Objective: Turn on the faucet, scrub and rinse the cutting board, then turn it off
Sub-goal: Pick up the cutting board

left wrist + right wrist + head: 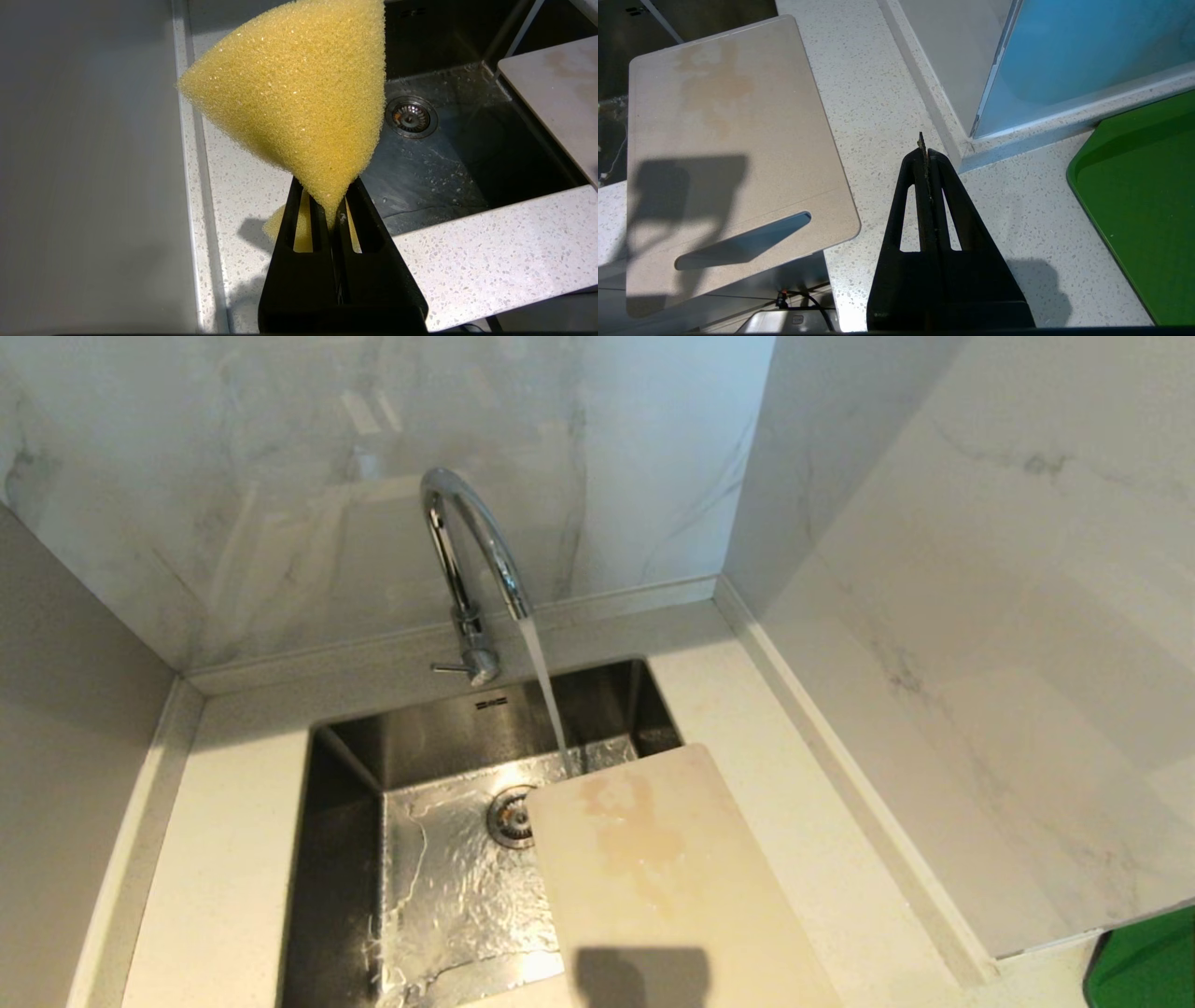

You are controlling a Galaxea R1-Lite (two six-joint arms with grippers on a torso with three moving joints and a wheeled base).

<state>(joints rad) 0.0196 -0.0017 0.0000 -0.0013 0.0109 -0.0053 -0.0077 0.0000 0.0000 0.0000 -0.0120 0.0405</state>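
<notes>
The chrome faucet [467,541] stands behind the sink, and a stream of water [546,691] runs from its spout into the basin just past the far corner of the cutting board [653,877]. The beige, tan-stained board lies flat, half over the sink's right side and half on the counter, its slot handle toward me. My left gripper [331,205] is shut on a yellow sponge [299,88], held above the counter left of the sink. My right gripper [926,151] is shut and empty, over the counter just right of the cutting board [728,140]. Neither arm shows in the head view.
The steel sink [345,859] is wet, with its drain [509,817] beside the board's left edge. Marble walls close in the back and right. A green tray [1143,196] lies on the counter to the far right.
</notes>
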